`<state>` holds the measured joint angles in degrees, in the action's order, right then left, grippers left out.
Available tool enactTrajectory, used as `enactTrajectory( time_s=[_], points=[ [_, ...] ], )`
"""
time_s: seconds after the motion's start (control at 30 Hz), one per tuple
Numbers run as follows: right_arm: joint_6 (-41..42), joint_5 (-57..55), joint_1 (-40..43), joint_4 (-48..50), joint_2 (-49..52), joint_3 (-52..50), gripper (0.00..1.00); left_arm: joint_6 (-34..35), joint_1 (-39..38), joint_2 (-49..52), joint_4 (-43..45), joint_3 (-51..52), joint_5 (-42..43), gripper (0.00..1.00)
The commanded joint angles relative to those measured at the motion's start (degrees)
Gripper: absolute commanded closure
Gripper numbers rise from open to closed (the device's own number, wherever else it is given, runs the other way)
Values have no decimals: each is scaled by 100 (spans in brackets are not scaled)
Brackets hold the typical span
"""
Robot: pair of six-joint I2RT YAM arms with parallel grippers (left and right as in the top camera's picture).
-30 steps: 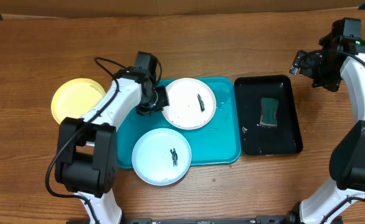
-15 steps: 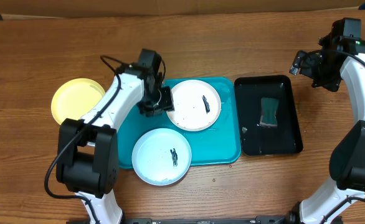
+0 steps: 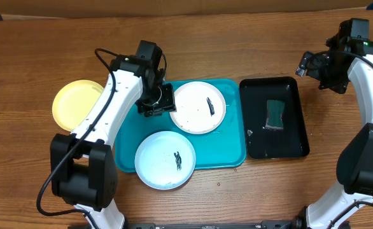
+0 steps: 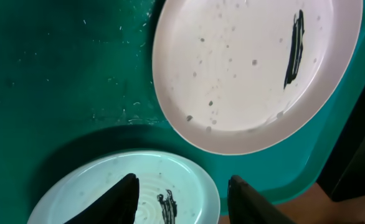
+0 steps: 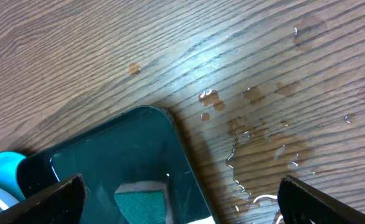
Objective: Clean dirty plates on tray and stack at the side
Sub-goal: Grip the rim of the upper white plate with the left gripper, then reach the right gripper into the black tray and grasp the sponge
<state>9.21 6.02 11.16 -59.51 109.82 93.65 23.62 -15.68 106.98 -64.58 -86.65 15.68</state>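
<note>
From above, I see the left gripper (image 3: 158, 102) hanging over the turquoise tray (image 3: 228, 149), just beside the white plate (image 3: 199, 107). In its wrist view the two fingers (image 4: 123, 196) stand partly apart with nothing between them, so it holds nothing.

The white plate lies flat in the far half of the tray, with a black smear (image 4: 293, 46) near one edge and small wet specks on it. The light blue plate (image 3: 165, 159) sits in the near half and hangs a bit over the tray's front rim. It has a black smear (image 3: 177, 159) too. Both are dirty, so I think that is why they are on the tray — it catches the mess.

The yellow plate (image 3: 78, 102) rests alone on the table (image 3: 205, 38), left of the tray. I see no smear on it from above, so I take it as the start of the clean stack.

The right gripper (image 3: 309, 63) is up past the far corner of the black tray (image 3: 295, 143), well away from the plates. Its fingers are spread wide and empty. The green sponge (image 3: 275, 114) lies in the black tray, and water drops (image 5: 251, 124) sit on the wood next to it — I guess the sponge is kept there because it is wet.

Two plates are left to wipe, I think.
</note>
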Motion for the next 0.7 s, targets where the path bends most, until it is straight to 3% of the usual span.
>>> enactTrajectory(
  time_s=[0.0,0.13,0.33,0.67],
  points=[
    [26,116,-7,236,-33,55,0,-9,-251,-125,-11,-120,-17,52],
    [170,673,-26,490,-33,55,0,-4,-511,-125,-68,-120,-85,51],
    [-387,2424,-17,-481,-42,55,2,46,-754,-125,-146,-120,-367,52],
    [-776,2122,-496,-1838,-42,39,25,133,-750,-125,-42,-120,-535,52]
  ],
)
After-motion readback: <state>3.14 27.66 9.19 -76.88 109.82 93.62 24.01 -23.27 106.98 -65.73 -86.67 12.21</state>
